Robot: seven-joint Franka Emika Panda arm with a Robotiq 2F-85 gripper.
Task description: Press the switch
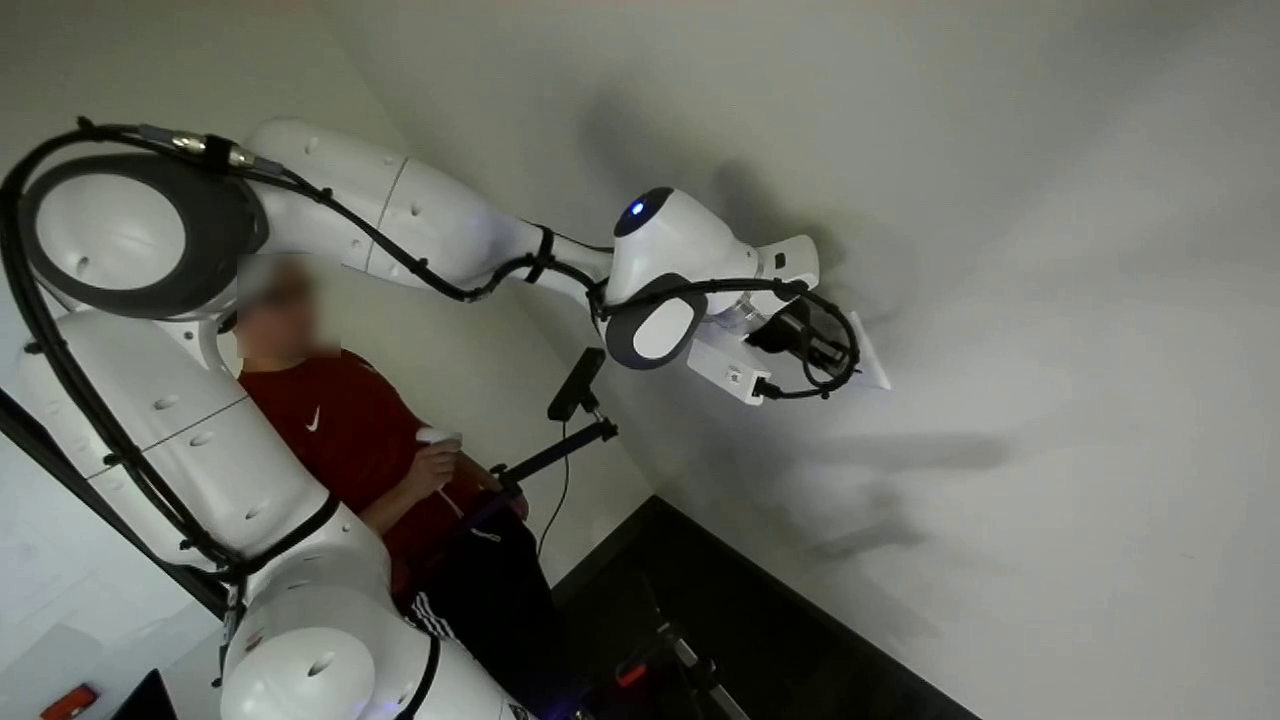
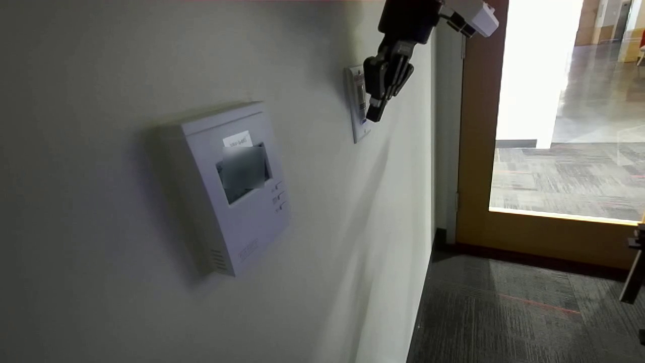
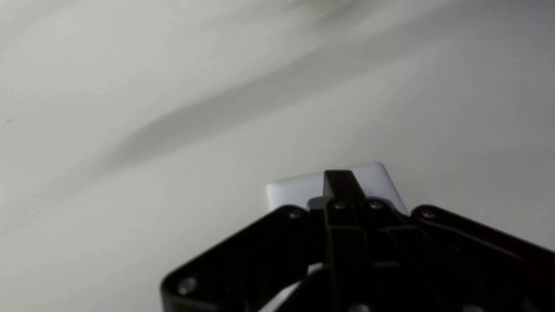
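The switch is a small white rectangular plate on the wall; it shows in both exterior views [image 1: 872, 355] [image 2: 357, 103] and in the wrist view [image 3: 292, 194]. In an exterior view its centre has darker marks, and its right side is partly hidden behind the fingers. My gripper [image 2: 377, 112] is black, its fingers drawn together with nothing seen between them. The fingertips are in front of the plate, very close to it; I cannot tell whether they touch it. In the wrist view the gripper [image 3: 342, 182] covers the plate's middle and lower part, with only its upper end showing.
A white intercom box [image 2: 252, 217] with a screen and buttons sticks out from the wall near the switch. A wood-framed glass door [image 2: 473, 166] stands beyond. A person in a red shirt [image 1: 350, 440] and a camera on a stand [image 1: 577, 385] are behind the arm.
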